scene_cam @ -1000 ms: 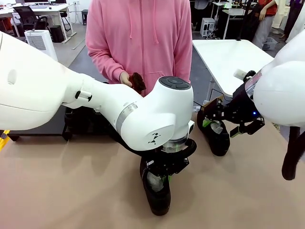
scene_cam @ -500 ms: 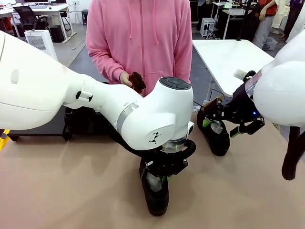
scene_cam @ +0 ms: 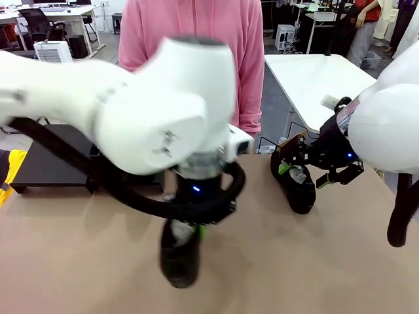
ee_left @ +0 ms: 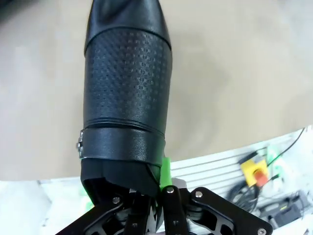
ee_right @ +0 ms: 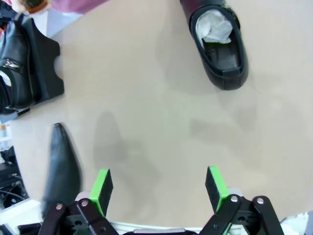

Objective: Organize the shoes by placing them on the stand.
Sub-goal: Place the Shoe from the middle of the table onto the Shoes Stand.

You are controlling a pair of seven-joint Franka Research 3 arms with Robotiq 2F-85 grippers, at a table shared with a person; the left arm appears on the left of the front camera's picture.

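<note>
We have the stand far left on the table, two shoes on it. Third shoe sits front centre in left gripper, fourth shoe to its right.

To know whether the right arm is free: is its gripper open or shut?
Open. In the right wrist view the right gripper has its two green pads wide apart, with bare table between them.

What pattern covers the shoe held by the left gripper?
Black, with rows of fine dots across the shoe; clearest in the left wrist view.
</note>
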